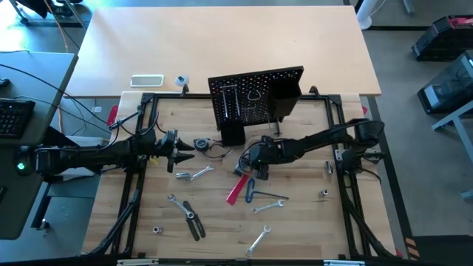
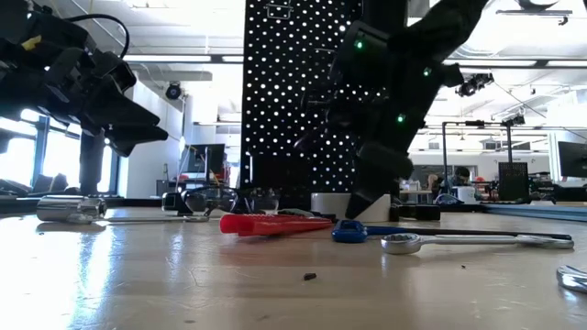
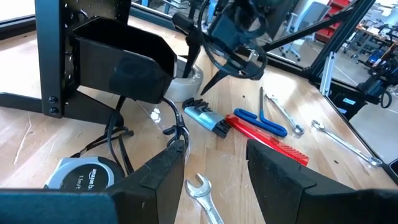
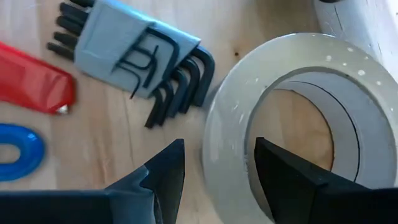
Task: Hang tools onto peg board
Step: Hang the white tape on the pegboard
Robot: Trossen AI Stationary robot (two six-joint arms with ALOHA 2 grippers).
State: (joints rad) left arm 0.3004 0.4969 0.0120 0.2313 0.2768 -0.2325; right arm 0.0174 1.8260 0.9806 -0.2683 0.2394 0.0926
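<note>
Right gripper (image 4: 214, 171): fingers apart, poised over the near rim of the tape roll (image 4: 280, 118), one finger outside the rim and one over its hollow; nothing grasped.
Tape roll: flat on the table (image 1: 295, 222), just in front of the peg board (image 1: 255, 92), beside the hex keys (image 4: 134, 53).
Left gripper (image 3: 214, 168): fingers apart and empty, low over the table's left side, near a tape measure (image 3: 84, 174) and a wrench (image 3: 202, 190).
Peg board: upright at the table's far edge, a black bin (image 3: 121, 59) on its face.
Other tools: red cutter (image 1: 238, 188) and blue tool (image 1: 250, 189) side by side mid-table; pliers (image 1: 194, 222) and more wrenches scattered toward the near edge, all well apart from the board.
</note>
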